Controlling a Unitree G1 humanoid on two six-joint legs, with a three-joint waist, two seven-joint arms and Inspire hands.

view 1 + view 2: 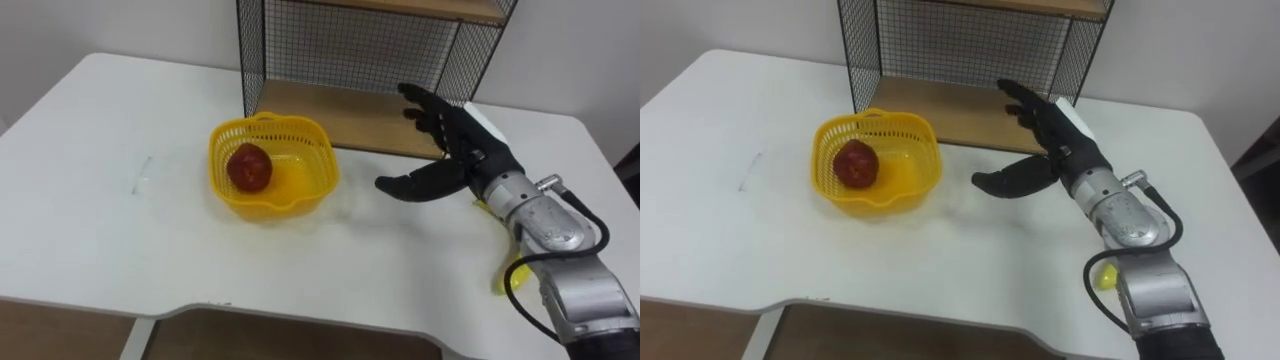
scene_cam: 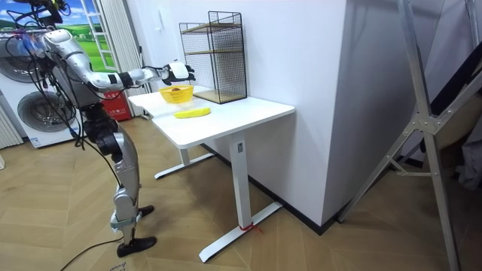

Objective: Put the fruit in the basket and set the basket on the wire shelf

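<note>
Right hand (image 1: 462, 150): fingers straight and spread, thumb held out toward the basket, nothing in it; it hovers above the tabletop
Hand's place: just right of the basket and apart from it, in front of the shelf's wooden bottom board
Basket (image 1: 318, 185): yellow plastic mesh, upright on the table, near the front left corner of the shelf
Apple (image 1: 249, 167): red, lies inside the basket toward its left side
Banana (image 1: 510, 280): yellow, on the table outside the basket, under the right forearm, which hides most of it in the eye views
Wire shelf (image 1: 350, 45): black wire with wooden boards, stands at the table's far edge by the wall
Table (image 1: 90, 170): white top
Robot: stands at the table's end on the room view's left, right arm stretched over the top
</note>
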